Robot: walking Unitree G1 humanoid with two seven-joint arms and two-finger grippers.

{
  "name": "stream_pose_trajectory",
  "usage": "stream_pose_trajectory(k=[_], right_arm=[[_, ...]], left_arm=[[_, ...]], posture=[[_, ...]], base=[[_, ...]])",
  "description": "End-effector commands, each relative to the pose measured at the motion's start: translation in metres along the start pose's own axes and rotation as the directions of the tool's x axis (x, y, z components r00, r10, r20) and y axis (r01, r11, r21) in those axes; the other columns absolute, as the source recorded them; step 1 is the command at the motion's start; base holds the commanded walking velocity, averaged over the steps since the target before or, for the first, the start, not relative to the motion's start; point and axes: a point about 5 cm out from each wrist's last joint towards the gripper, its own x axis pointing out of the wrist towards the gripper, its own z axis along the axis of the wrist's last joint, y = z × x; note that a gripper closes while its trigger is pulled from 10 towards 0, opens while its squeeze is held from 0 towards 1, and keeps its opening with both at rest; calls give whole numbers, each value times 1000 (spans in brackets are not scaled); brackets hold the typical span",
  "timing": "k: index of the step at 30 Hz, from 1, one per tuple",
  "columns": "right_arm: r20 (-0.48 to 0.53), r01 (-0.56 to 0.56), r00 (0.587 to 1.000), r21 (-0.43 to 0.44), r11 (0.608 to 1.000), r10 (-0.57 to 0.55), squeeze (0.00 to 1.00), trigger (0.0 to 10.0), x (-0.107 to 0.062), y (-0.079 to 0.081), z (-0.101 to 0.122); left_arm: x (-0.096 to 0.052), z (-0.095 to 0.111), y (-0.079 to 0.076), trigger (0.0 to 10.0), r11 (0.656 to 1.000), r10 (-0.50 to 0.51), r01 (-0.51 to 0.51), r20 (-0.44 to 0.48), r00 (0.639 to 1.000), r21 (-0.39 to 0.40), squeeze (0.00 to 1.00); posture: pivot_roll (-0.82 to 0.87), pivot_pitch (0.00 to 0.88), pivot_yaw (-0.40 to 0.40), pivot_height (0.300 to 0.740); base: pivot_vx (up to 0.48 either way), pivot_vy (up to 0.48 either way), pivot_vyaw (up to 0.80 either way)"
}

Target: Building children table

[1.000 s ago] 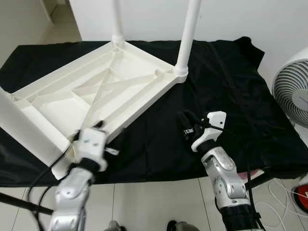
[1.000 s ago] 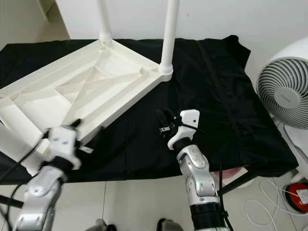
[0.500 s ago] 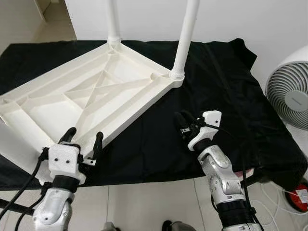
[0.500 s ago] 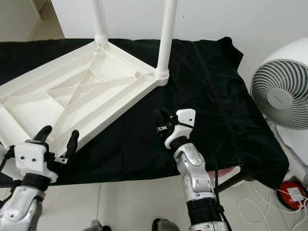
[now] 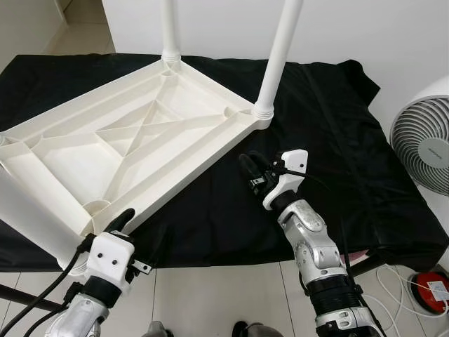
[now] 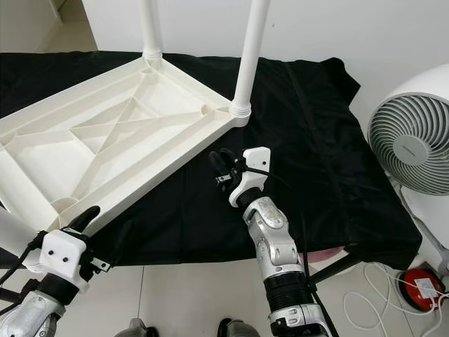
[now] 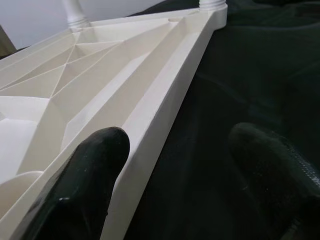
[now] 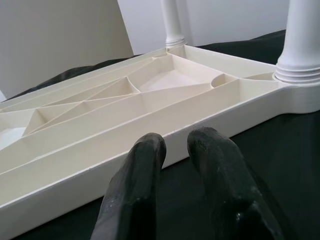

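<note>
Black cloth [image 5: 330, 119]: covers the counter. White children's table [image 5: 133, 137]: upside down on cloth, long axis diagonal, two legs [image 5: 279, 56] upright at far corners. Fan [image 5: 424, 144]: far right, well apart. Left claw [image 5: 130, 223]: wide, straddling near rim. Right claw [image 5: 250, 167]: narrow, empty, just beside table's right edge, nothing between
</note>
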Motion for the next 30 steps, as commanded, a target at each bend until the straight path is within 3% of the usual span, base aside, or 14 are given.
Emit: stream_pose_trajectory(k=[1,8,12,16,19,23,27,28,29,30], right_arm=[[3,0,1000,-2,1000,0,0,10000,0,0,-1],[18,36,999,-2,999,-36,0,10000,-5,-3,0],[27,61,998,1,998,-61,0,10000,-8,-5,0],[28,66,997,0,998,-66,0,10000,-10,-5,0],[26,69,997,-2,998,-69,0,10000,-11,-5,0],[26,70,997,-3,998,-70,0,10000,-12,-5,0],[16,73,997,-4,997,-73,0,10000,-16,-7,-2],[16,73,997,-4,997,-73,0,10000,-16,-7,-2],[11,59,998,-3,998,-59,0,10000,-13,-5,-2],[11,59,998,-3,998,-59,0,10000,-13,-5,-2]], left_arm=[[0,-6,-2,10000,999,-36,35,-33,999,-11,0],[20,-27,29,10000,996,-36,45,-109,993,76,0],[32,-39,56,10000,987,9,18,-165,986,159,0],[38,-38,69,10000,982,30,2,-165,986,190,0],[46,-32,88,10000,974,72,-38,-143,987,224,0],[45,-25,89,10000,983,76,-56,-110,991,173,0],[30,-14,65,10000,996,72,-69,-49,996,63,0],[30,-14,65,10000,996,72,-69,-49,996,63,0],[25,-10,52,10000,994,106,-106,-28,994,16,0],[25,-10,52,10000,994,106,-106,-28,994,16,0]], posture=[[55,136,-24,740],[19,147,4,740],[8,155,8,740],[-1,160,10,740],[-3,162,9,740],[-10,163,13,740],[10,161,-10,740],[10,161,-10,740],[22,160,-24,740],[22,160,-24,740]], base=[[0,0,0],[0,0,0],[0,0,0],[0,0,0],[0,0,0],[0,0,0],[0,0,0],[0,0,0],[0,0,0],[0,0,0]])
